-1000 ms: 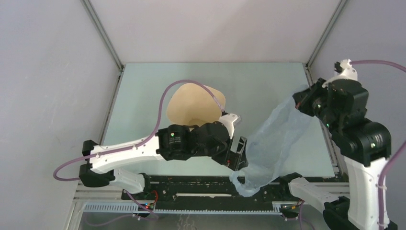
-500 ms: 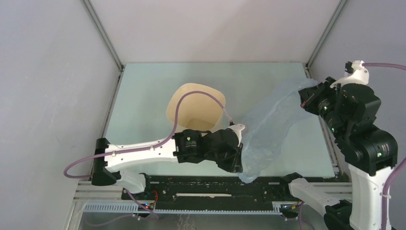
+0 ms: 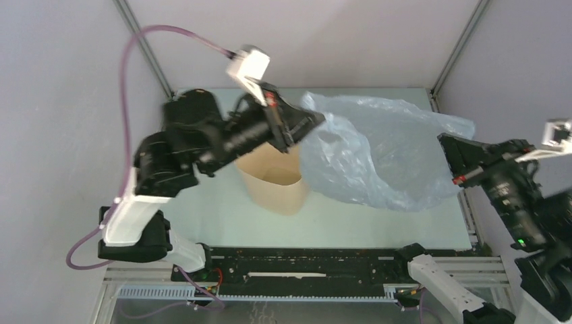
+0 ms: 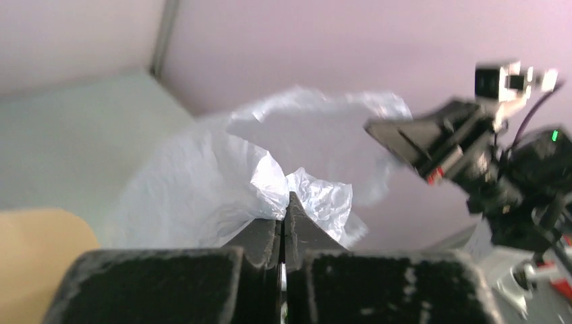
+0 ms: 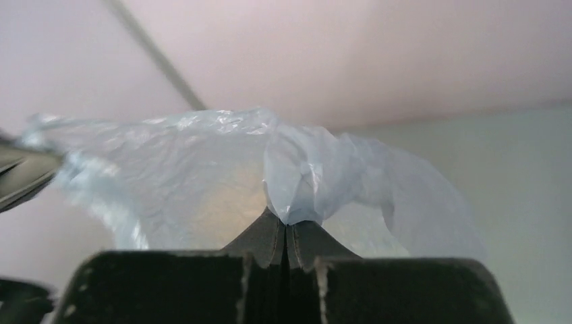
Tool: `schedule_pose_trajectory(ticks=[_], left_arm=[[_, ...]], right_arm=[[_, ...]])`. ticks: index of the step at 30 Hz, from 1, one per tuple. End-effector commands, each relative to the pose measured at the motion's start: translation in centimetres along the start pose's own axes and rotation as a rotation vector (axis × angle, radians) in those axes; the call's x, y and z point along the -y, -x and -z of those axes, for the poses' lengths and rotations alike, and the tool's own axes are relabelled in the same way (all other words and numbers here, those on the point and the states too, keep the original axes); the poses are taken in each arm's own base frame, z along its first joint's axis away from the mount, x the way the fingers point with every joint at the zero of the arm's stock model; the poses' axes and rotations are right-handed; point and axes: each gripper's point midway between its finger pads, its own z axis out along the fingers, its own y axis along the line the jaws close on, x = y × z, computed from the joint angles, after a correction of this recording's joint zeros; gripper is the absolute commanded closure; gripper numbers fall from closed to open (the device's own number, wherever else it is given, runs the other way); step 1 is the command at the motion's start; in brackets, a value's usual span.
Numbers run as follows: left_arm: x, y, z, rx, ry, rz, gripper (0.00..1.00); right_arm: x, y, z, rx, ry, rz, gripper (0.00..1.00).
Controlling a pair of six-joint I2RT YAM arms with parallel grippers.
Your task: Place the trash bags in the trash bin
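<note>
Pale film bag [image 3: 378, 152] is clamped taut between left gripper [image 4: 289, 202] and right gripper [image 5: 287, 226]; the bin [image 3: 273, 192] is found under the left-hand end.

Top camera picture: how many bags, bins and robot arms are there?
Bags: 1, a thin pale-blue see-through plastic bag
Bins: 1, a beige plastic trash bin
Robot arms: 2, left arm, right arm
Total: 4
</note>
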Motion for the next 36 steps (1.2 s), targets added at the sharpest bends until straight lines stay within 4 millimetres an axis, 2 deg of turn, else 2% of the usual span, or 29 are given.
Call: schedule_pose_trajectory(ticks=[1, 6, 11, 14, 16, 18, 20, 24, 29, 31, 34, 36], left_arm=[[-1.5, 6.7, 3.0, 0.219, 0.095, -0.136, 1.00], [-3.0, 12.0, 8.4, 0.411, 0.159, -0.133, 1.00], [-6.0, 15.2, 15.3, 0.556, 0.255, -0.103, 1.00], [-7.3, 16.2, 18.5, 0.597, 0.292, -0.112, 1.00], [-8.0, 16.6, 19.7, 0.612, 0.324, -0.122, 1.00], [-8.7, 17.0, 20.3, 0.625, 0.362, -0.144, 1.00], [-8.7, 17.4, 20.1, 0.636, 0.383, -0.175, 1.00], [-8.7, 18.4, 18.4, 0.643, 0.472, -0.268, 1.00], [-8.3, 18.6, 13.4, 0.619, 0.536, -0.323, 1.00], [-8.9, 18.0, 11.5, 0.593, 0.548, -0.294, 1.00], [-9.4, 16.7, 9.2, 0.549, 0.517, -0.241, 1.00], [-9.5, 15.7, 8.1, 0.523, 0.495, -0.204, 1.00]], right_arm=[[-8.2, 5.7, 2.7, 0.178, 0.402, -0.140, 1.00], [-15.1, 5.9, 1.3, 0.004, 0.781, -0.379, 1.00], [-18.3, 6.0, -1.1, -0.125, 0.934, -0.584, 1.00], [-21.1, 3.7, -2.4, -0.226, 0.976, -0.599, 1.00], [-23.2, 1.9, -3.0, -0.302, 1.007, -0.602, 1.00], [-24.4, 0.9, -3.4, -0.325, 1.021, -0.601, 1.00], [-24.2, 0.0, -4.3, -0.328, 0.987, -0.600, 1.00], [-22.0, -1.2, -6.6, -0.331, 0.904, -0.596, 1.00], [-17.8, -3.2, -8.9, -0.338, 0.729, -0.565, 1.00], [-15.7, -5.3, -9.8, -0.386, 0.646, -0.603, 1.00], [-13.4, -7.9, -9.7, -0.461, 0.558, -0.650, 1.00], [-12.6, -10.0, -9.2, -0.541, 0.511, -0.644, 1.00]])
